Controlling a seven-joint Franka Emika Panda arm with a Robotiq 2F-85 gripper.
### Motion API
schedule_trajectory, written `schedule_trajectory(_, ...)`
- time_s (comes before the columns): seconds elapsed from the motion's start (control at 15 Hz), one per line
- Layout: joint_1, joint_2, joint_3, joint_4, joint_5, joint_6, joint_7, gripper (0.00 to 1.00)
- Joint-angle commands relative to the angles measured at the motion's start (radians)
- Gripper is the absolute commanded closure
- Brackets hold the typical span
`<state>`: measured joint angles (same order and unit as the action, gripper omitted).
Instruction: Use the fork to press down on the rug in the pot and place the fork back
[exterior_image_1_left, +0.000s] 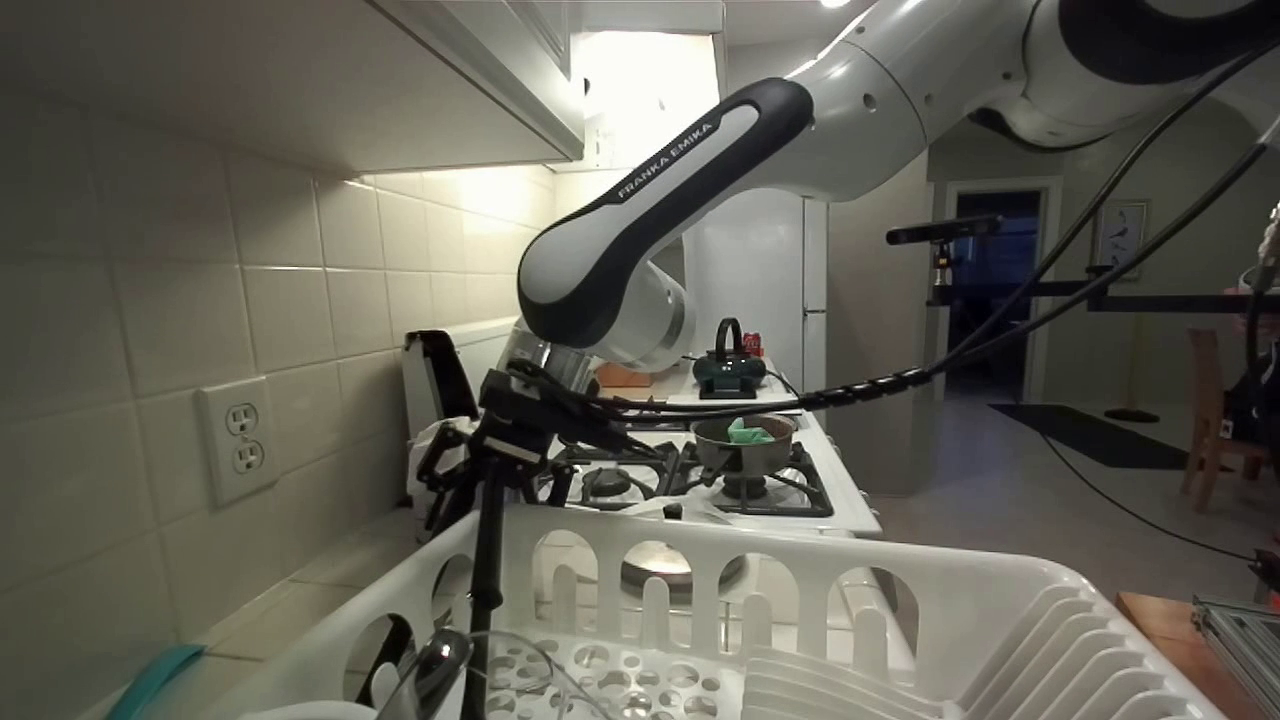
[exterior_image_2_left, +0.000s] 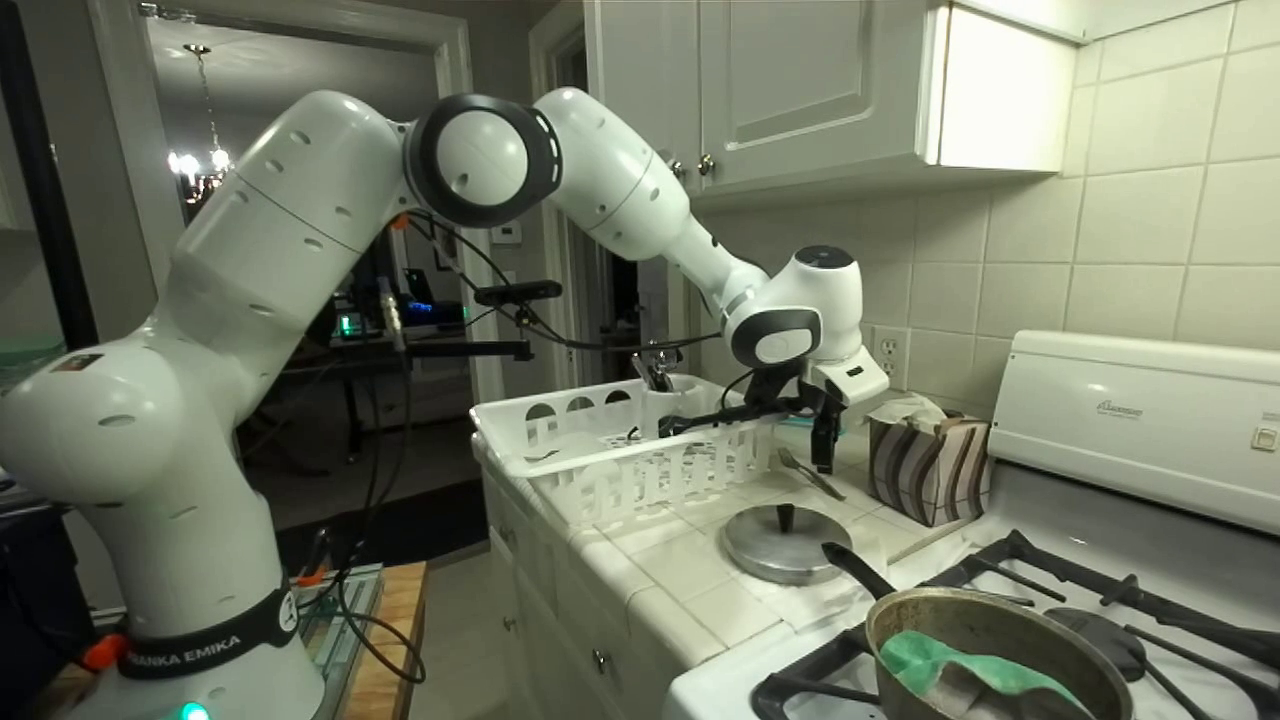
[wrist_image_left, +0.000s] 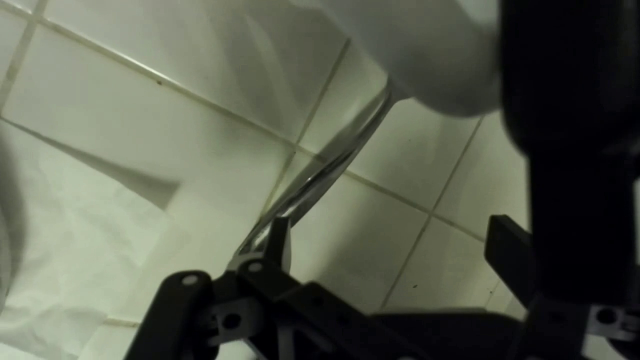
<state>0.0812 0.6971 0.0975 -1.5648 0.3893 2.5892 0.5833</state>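
the white jointed robot arm (exterior_image_2_left: 630, 180) is positioned with its final link over the white tiled counter (exterior_image_2_left: 670, 565), which adjoins the white gas stove (exterior_image_2_left: 1100, 450). the white slotted plastic dish rack (exterior_image_1_left: 960, 590) stands on the counter. the brown-and-white striped container (exterior_image_2_left: 920, 470) stands beside the rear panel of the stove. the dull grey metal pot (exterior_image_2_left: 1010, 625), fitted with a raised black handle, sits on a black burner grate (exterior_image_2_left: 1019, 547) of the stove and is visible in both exterior views. the round grey metal lid (exterior_image_2_left: 780, 553) lies on the counter, apart from the pot. the black two-finger hand (wrist_image_left: 392, 232) is set with its fingers wide apart and holds nothing. the crumpled green cloth (exterior_image_2_left: 915, 655) rests inside the pot. the slim silver metal fork (wrist_image_left: 332, 172) lies on the counter near the hand, between the rack and the container; in the wrist view, one finger overlaps it, and contact cannot be determined.
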Motion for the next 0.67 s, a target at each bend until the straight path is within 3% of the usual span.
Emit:
schedule_trajectory(0.0,0.023,0.038,-0.036,0.046,0.037,0.002,0.123,0.0)
schedule_trajectory(0.2,0.023,0.072,-0.038,0.082,0.039,-0.004,0.221,0.01)
schedule_trajectory(0.47,0.02,0.104,-0.025,0.125,0.035,-0.042,0.314,0.27)
schedule_trajectory(0.6,0.018,0.106,-0.021,0.139,0.029,-0.078,0.347,0.29)
